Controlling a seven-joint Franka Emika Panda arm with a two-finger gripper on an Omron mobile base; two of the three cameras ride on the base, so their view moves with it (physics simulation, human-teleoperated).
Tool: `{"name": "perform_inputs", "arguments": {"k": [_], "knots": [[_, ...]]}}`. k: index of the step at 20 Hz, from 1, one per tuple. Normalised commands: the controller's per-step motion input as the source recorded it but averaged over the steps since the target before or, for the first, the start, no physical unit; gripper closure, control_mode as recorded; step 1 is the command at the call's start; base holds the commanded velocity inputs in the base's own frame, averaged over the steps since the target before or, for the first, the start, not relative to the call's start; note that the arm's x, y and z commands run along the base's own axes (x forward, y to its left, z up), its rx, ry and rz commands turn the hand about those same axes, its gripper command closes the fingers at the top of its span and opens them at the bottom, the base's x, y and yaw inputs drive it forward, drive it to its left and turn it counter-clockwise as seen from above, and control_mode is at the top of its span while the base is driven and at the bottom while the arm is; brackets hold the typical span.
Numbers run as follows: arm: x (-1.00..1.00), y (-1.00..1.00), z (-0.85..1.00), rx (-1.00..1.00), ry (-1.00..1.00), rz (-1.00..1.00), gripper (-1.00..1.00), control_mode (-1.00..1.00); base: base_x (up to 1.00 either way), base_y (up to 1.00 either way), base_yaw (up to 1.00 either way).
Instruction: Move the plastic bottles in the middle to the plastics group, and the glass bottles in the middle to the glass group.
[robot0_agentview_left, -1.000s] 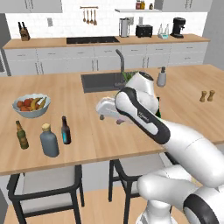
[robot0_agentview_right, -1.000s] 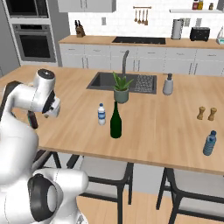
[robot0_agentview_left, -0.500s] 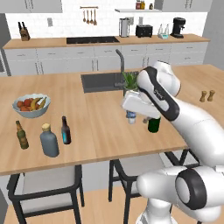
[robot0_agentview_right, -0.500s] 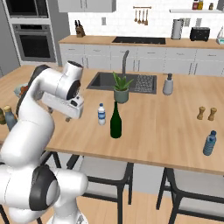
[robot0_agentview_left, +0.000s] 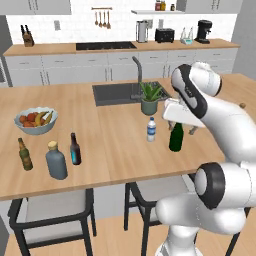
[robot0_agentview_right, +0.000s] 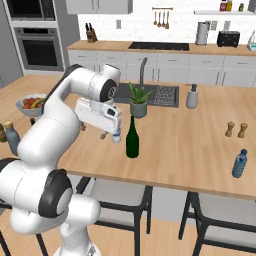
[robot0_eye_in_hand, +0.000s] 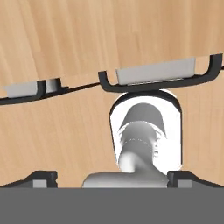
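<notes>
Fingers of your gripper (robot0_agentview_right: 111, 134) stand spread, grasping nothing, short of the wine bottle (robot0_agentview_right: 132, 139) and the water bottle (robot0_agentview_left: 151, 129).

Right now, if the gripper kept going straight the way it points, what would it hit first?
No bottle. The open gripper points down past the counter edge. Straight on it likely meets the floor just beyond the stool, though depth is unclear and it may clip the stool's back first.
</notes>
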Motion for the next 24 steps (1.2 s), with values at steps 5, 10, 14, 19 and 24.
{"name": "perform_inputs", "arguments": {"k": [5, 10, 14, 19, 24], "knots": [[0.05, -0.62, -0.01, -0.06, -0.23, -0.05, -1.00, -1.00, 0.00, 0.00, 0.00], [0.22, -0.46, 0.01, 0.00, -0.05, -0.09, -1.00, -1.00, 0.00, 0.00, 0.00], [0.39, -0.41, 0.04, -0.02, 0.00, -0.10, -1.00, -1.00, 0.00, 0.00, 0.00], [0.45, -0.03, 0.00, -0.14, -0.18, -0.13, -1.00, -1.00, 0.00, 0.00, 0.00], [0.48, 0.19, -0.09, -0.18, -0.28, -0.14, -1.00, -1.00, 0.00, 0.00, 0.00]]}}
